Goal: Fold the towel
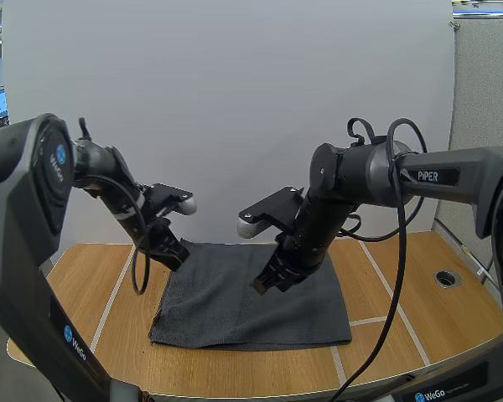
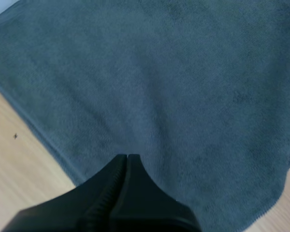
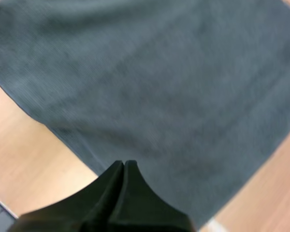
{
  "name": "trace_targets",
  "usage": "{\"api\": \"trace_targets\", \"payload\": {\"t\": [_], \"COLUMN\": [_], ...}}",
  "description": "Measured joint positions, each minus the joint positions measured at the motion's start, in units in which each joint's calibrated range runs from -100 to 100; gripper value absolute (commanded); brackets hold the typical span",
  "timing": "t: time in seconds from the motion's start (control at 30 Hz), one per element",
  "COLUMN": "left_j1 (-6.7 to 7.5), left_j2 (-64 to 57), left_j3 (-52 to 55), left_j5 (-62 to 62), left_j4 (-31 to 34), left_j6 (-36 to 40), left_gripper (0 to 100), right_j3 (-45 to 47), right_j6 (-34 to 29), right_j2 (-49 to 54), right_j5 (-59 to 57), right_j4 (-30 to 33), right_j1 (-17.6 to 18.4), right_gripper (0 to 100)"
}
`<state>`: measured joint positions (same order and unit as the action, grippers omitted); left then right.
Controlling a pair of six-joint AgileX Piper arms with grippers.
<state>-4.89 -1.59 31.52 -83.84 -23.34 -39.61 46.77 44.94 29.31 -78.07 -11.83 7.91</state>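
A dark grey towel [image 1: 250,300] lies flat on the wooden table [image 1: 92,285], spread as a rough rectangle. My left gripper [image 1: 174,255] hovers over the towel's far left corner, its fingers lying together as one wedge with nothing in them. In the left wrist view that gripper [image 2: 127,157] points at the towel [image 2: 174,87] near its edge. My right gripper [image 1: 266,282] hangs above the towel's middle, slightly right of centre, shut on nothing. Seen from the right wrist, the closed tips [image 3: 124,163] sit over the towel [image 3: 159,82] close to one edge.
Bare wooden table surrounds the towel, with pale tape lines [image 1: 384,276] running across it. A round cable hole [image 1: 446,277] sits at the far right. The table's front edge [image 1: 235,392] lies just below the towel.
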Motion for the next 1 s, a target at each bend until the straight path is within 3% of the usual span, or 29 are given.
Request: {"api": "trace_targets", "payload": {"t": [0.13,0.2,0.67,0.8,1.0], "left_j1": [2.26,2.7,3.69,3.69,3.69], "left_j2": [3.9,5.0,13.7,19.5,22.6], "left_j3": [0.0,-0.3,-6.3,-8.5,-8.8], "left_j5": [6.6,7.4,12.5,16.9,19.0], "left_j4": [0.0,0.0,0.4,0.8,0.8], "left_j6": [-0.1,-0.1,-0.2,-0.2,-0.2], "left_gripper": [0,0,0,0,0], "right_j3": [0.0,0.0,0.0,5.6,6.2], "right_j6": [0.4,0.8,4.3,5.7,6.0], "right_j2": [-1.5,-2.8,-9.7,-11.4,-12.5], "right_j5": [-3.9,-4.8,-7.8,-0.5,2.6], "right_j4": [0.9,1.0,-2.7,-2.8,-2.8], "right_j1": [-2.2,-3.2,-5.4,-5.4,-5.4], "right_gripper": [0,0,0,0,0]}}
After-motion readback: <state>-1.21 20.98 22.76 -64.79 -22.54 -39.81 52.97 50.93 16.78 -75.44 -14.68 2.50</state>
